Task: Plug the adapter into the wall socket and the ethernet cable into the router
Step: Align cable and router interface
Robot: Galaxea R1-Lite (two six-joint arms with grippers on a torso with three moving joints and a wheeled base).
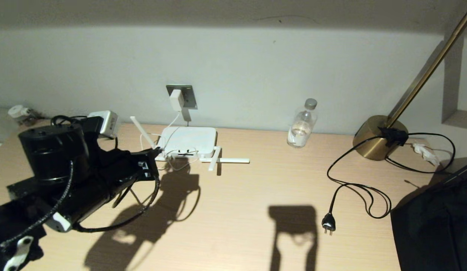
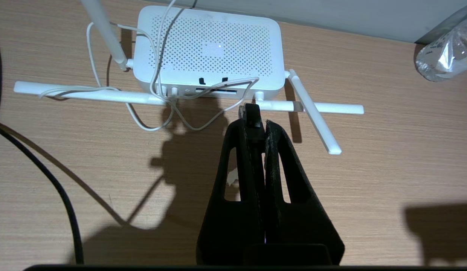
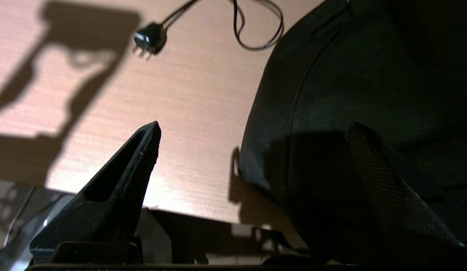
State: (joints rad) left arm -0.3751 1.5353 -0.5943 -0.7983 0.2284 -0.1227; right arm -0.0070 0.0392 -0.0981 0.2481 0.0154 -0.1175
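Pale woodgrain desk (image 1: pixel 233 210) meets a matte wall, where the white adapter (image 1: pixel 176 99) sits in the grey socket (image 1: pixel 186 96). Left gripper (image 2: pixel 252 113), pinched on a small black connector (image 2: pixel 251 114), faces the perforated white router (image 2: pixel 209 49). Right gripper (image 3: pixel 252 131) gapes wide, empty, near-right.

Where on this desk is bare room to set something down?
Free: the wide stretch between the router and the lamp cord, in front of the water bottle. Crowded: around the router's antennas and white cord, where the left gripper works, and the desk's right end.
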